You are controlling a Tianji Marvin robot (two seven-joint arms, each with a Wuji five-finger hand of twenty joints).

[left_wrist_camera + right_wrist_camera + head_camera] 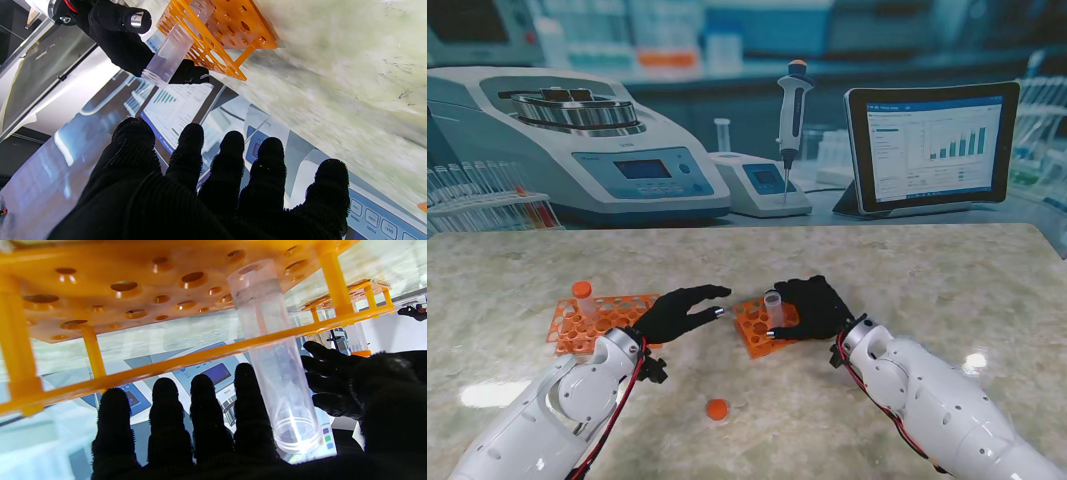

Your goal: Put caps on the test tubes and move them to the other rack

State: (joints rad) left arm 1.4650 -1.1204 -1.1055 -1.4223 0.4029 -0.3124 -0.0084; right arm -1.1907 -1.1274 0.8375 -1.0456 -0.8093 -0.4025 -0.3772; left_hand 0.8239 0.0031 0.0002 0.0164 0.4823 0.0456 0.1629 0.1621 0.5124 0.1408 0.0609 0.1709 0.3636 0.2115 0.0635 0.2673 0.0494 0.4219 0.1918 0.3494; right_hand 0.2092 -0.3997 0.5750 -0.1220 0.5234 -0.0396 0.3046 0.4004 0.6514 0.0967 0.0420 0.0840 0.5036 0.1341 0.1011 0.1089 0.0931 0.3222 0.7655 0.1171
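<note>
Right black-gloved hand (812, 308) open beside clear uncapped plastic tube (774, 310) in near orange rack (749, 330); I lift straight. Left black-gloved hand (677, 312) spread, empty; fetch round orange cap (717, 408).

Illumination in the stand view is even and moderately bright, with a cool blue cast over the backdrop; the marble table (947, 270) carries soft white glare patches near both arms; shadows beneath the hands are faint and short; the backdrop instruments render slightly soft. In the left wrist view the table surface is fairly sharp, without motion streaks; the black glove fingers (190, 146) read as near-silhouettes without surface detail. In the right wrist view the clear tube (277, 373) shows pale highlights along its wall; the near rack bar is soft, and the upper right corner is overexposed.
</note>
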